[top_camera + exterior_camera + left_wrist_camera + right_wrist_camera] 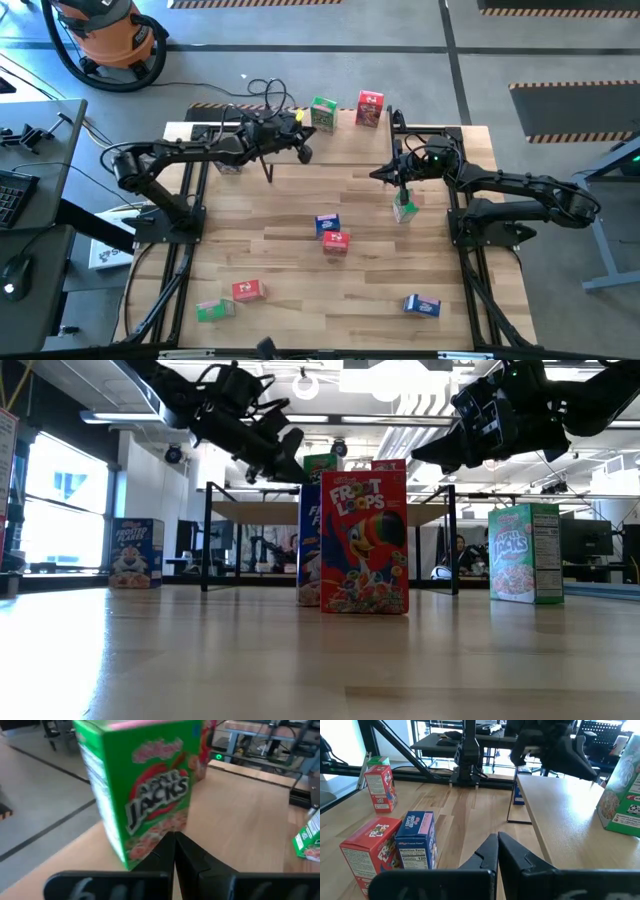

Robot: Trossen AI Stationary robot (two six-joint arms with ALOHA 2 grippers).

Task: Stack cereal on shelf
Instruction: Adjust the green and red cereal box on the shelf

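Jaws shut and empty on both arms, above a desk (300, 200) whose shelf (555, 830) at the far edge carries a green cereal box (322, 113) and a red cereal box (369, 108). Open the right gripper (383, 176) wide first, lower squarely over the loose green box (404, 208) standing just beside it on the desk, then close on the narrow sides. Keep the left gripper (304, 151), hovering over the shelf, clear of the landing spot.

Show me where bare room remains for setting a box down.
Bare tabletop between the near red-green pair and lone blue box. Crowded around the shelf: left hand and right hand hover there.
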